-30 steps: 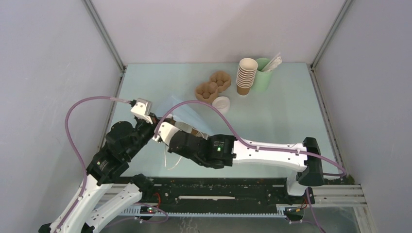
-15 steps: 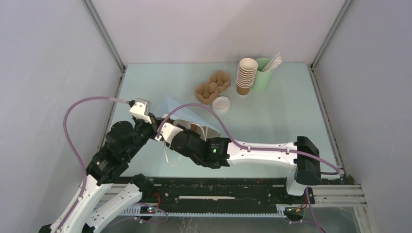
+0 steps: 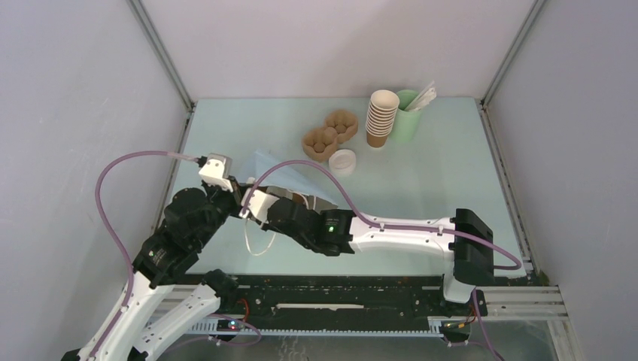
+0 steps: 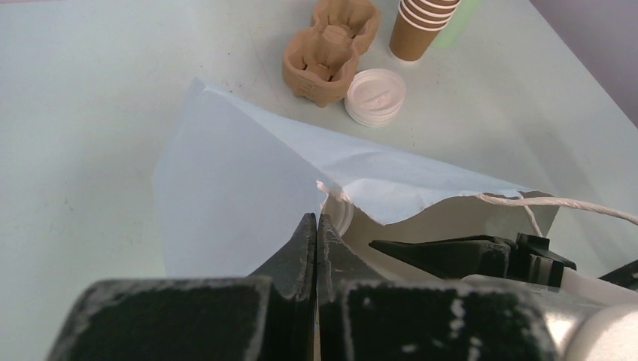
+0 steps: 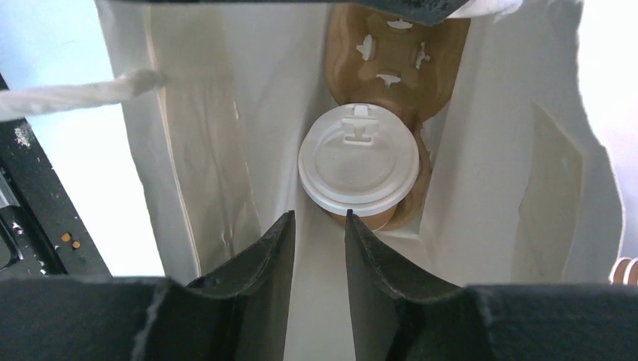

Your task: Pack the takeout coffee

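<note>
Left wrist: left gripper [image 4: 317, 226] is clenched on the upper lip of the paper bag [image 4: 241, 173]. The pale blue bag stands upright on the counter [image 4: 90, 90], mouth lifted open.

Right wrist: right gripper [image 5: 318, 241] sits at the bag mouth, jaws apart, nothing between them. The takeout coffee [image 5: 359, 159] is inside the bag with its white lid facing the camera. It is seated in a brown pulp carrier [image 5: 395, 56] that reaches toward the bag's bottom. String handle [image 5: 75, 94] crosses at left.

Top external: bag stands left of the counter's centre, both arms meeting at its mouth; coffee hidden here. Toward the far edge are an empty pulp tray [image 3: 329, 134] and a loose lid [image 3: 342, 162] just beside it. Further right are the cup stack [image 3: 381, 116] and the green cup [image 3: 408, 113].
</note>
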Controlling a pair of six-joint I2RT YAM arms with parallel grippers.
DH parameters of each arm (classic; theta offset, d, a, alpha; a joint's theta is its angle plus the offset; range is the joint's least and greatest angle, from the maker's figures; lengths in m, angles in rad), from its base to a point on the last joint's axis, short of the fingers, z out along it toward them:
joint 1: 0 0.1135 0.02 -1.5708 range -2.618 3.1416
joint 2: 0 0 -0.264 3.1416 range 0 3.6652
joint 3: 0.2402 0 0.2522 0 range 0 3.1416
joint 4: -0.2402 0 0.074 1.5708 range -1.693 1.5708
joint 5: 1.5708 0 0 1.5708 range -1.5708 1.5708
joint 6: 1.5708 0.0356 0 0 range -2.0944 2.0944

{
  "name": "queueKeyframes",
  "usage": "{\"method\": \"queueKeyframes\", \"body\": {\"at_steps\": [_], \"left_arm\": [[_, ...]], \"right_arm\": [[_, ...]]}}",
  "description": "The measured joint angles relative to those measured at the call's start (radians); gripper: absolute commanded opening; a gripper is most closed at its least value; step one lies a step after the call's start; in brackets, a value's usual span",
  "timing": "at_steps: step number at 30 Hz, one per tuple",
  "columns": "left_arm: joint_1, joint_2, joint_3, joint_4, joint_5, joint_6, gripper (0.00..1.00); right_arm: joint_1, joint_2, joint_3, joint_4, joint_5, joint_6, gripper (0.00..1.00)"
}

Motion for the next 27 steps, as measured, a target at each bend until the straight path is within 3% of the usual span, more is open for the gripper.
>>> {"method": "queueKeyframes", "body": {"at_steps": [19, 27], "left_arm": [[-0.014, -0.016, 0.000, -0.021, 0.027, -0.002, 0.00], [-0.023, -0.040, 0.000, 0.029, 0.013, -0.027, 0.00]], "right_arm": [[-0.036, -0.025, -0.061, 0.042, -0.127, -0.028, 0.62], [-0.036, -0.074, -0.188, 0.068, -0.127, -0.003, 0.64]]}}
